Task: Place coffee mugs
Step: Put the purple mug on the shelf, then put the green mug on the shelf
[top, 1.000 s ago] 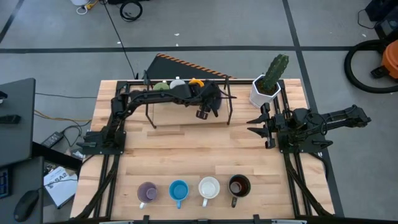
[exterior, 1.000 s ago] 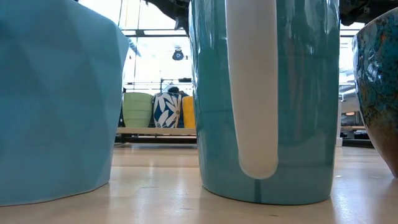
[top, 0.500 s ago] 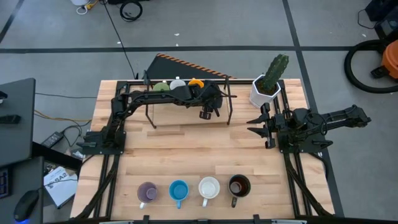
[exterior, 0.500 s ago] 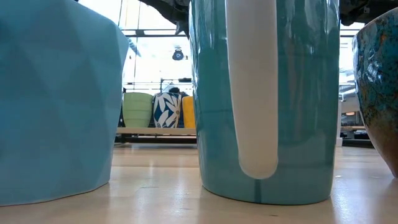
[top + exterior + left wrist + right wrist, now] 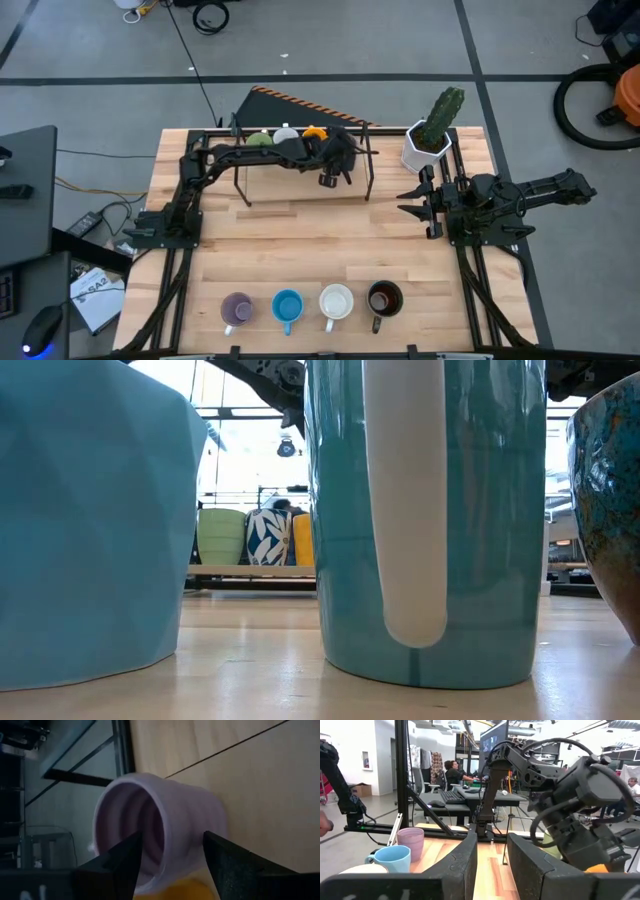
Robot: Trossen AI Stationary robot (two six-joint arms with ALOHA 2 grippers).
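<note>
My left gripper (image 5: 336, 163) reaches over the black rack (image 5: 300, 160) at the far edge, part open at a lilac mug (image 5: 170, 825), right beside the orange mug (image 5: 315, 132). The green mug (image 5: 258, 139) and grey-white mug (image 5: 285, 133) stand on the rack too. A second lilac mug (image 5: 237, 309), a blue mug (image 5: 287, 306), a white mug (image 5: 336, 302) and a dark brown mug (image 5: 383, 298) stand in a row on their bases near the near edge. My right gripper (image 5: 413, 200) waits open at the table's right. My left gripper is open about the lilac mug's wall at the rim (image 5: 172, 847), not gripping it. One finger (image 5: 122, 862) is in the mug's mouth and the other finger (image 5: 227, 857) is outside. The mug lies along the fingers, mouth toward the wrist. The arm hides it in the high view.
A white faceted pot with a cactus (image 5: 427, 145) stands at the far right corner, close to my right arm. The rack's thin legs (image 5: 368, 178) stand on the table. Bare wood (image 5: 320, 240) lies between the rack and the row of mugs.
My left gripper has shifted a little toward the far edge at the rack. It has stayed part open. My right arm has kept still.
</note>
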